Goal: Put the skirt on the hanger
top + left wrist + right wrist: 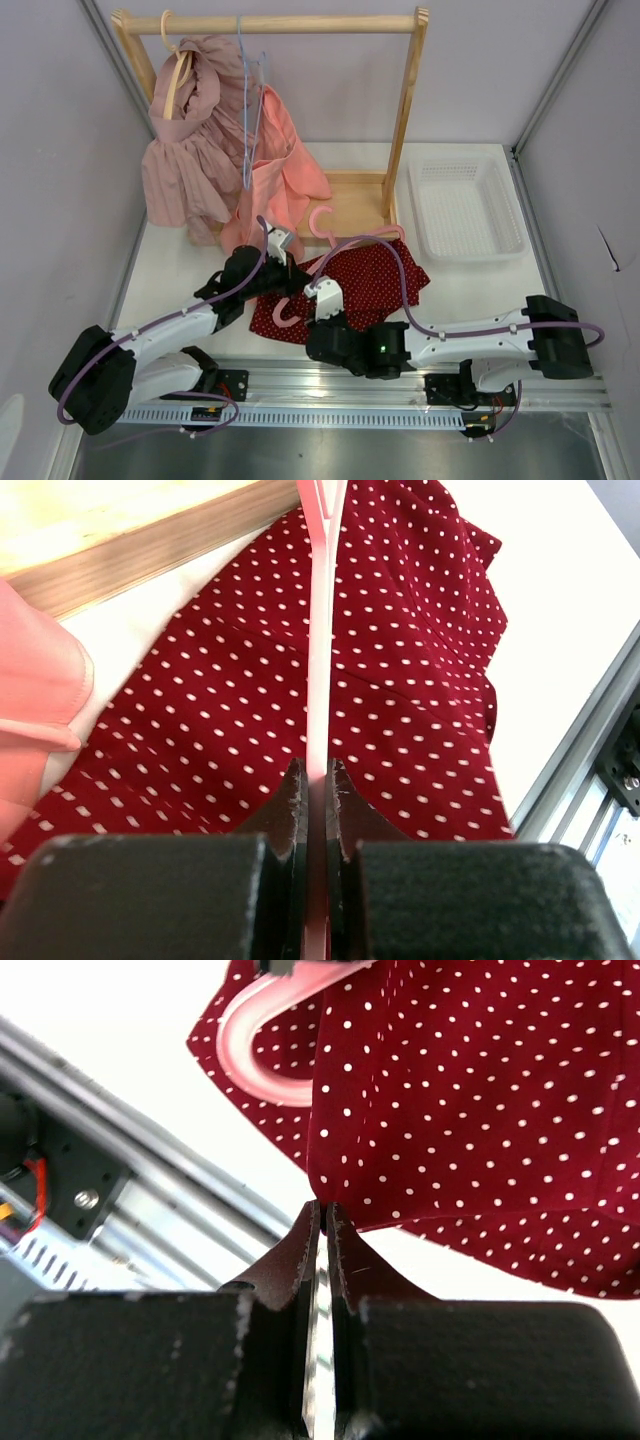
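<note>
Right wrist view, nearest the rail, had the right fingers [305, 1245] pinched shut on the near edge of the skirt [480, 1110]. I could not tell whether that edge was waistband or hem. Just beyond the pinch the curved end of one arm of the hanger [255, 1055] lay against the cloth. A little farther in, the left fingers [290, 800] were clamped on one slim pink bar of the hanger, which ran away from them over the dotted fabric toward the wooden foot of the rack [405, 100].

From above, the skirt was spread flat on the table [470, 285] between the two arms, with the hanger lying across it. None of it looked threaded onto the frame.

I took this as the start of dressing the hanger: each arm had its piece, and nothing was joined yet. The next move, I judged, called for lifting the pinched edge clear of the table and working it onto an arm of the hanger while the left side held the frame steady. The thin cloth could easily slip from the pinch or bunch up.

Farther back stood a white basket [465, 205], and two pink garments [190, 150] hung on the rack.
</note>
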Available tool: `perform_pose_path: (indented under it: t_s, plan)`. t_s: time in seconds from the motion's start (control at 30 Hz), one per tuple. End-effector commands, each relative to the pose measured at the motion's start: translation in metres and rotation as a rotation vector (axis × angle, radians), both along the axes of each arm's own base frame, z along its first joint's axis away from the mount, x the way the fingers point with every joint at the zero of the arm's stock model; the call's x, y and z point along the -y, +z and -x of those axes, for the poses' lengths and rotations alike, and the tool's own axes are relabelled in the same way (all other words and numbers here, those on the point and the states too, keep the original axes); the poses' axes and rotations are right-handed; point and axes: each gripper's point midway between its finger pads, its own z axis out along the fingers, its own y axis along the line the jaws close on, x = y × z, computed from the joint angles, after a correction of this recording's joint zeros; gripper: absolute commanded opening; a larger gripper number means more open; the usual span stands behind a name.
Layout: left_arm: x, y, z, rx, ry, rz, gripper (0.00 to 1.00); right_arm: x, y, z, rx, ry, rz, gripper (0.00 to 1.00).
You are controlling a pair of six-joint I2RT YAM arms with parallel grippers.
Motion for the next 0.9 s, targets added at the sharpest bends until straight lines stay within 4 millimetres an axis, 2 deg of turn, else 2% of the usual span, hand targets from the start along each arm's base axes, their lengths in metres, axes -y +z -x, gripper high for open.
perform_pose_path:
  t_s: [0.0, 0.1, 0.27, 0.4, 0.5, 0.67, 0.87]
  plan:
    - [-0.002, 0.033, -0.022, 0.112, 0.058, 0.026, 0.00, 0.009, 0.015, 0.011, -0.023, -0.013, -0.055, 0.03]
    - [-0.003, 0.035, -0.021, 0.113, 0.059, 0.020, 0.00, 0.018, 0.016, 0.023, -0.037, 0.000, -0.054, 0.03]
    - [-0.004, 0.050, -0.020, 0.137, 0.061, 0.031, 0.00, 0.035, 0.001, 0.028, -0.069, -0.013, -0.028, 0.03]
    - [-0.008, 0.054, -0.022, 0.138, 0.075, 0.008, 0.00, 0.047, -0.009, 0.032, -0.079, -0.035, -0.019, 0.03]
    - [-0.005, 0.056, -0.021, 0.122, 0.068, 0.012, 0.00, 0.045, -0.010, 0.038, -0.094, -0.002, -0.027, 0.03]
    - [-0.008, 0.062, -0.024, 0.123, 0.080, -0.011, 0.00, 0.058, -0.015, 0.045, -0.083, -0.015, 0.007, 0.04]
    - [-0.006, 0.068, -0.026, 0.118, 0.076, -0.011, 0.00, 0.059, -0.012, 0.050, -0.084, 0.005, -0.025, 0.04]
